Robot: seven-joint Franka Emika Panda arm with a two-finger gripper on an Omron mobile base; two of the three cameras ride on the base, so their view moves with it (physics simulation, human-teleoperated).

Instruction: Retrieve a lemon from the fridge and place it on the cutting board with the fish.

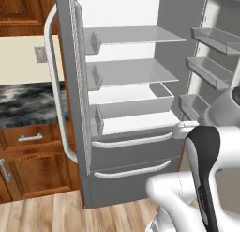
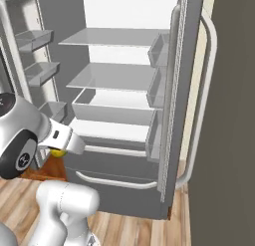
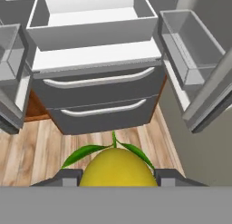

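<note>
We have the lemon point(image 3: 118, 168) clamped in our pincer point(image 3: 118, 177), held low in front of the open fridge point(image 1: 131, 109), above its two lower drawers point(image 3: 102, 97). Our grip sits on a round, smooth fruit, so we judge a quick swing or base turn could roll it loose. The open doors stand close on both sides; a wide swing might clip one.

The fridge point(image 2: 124, 90) stood wide open, glass shelves bare. Down at the lower left the arm's hand held a bit of yellow, the lemon point(image 2: 58, 152), just beside the top drawer's handle point(image 2: 117, 151).
</note>
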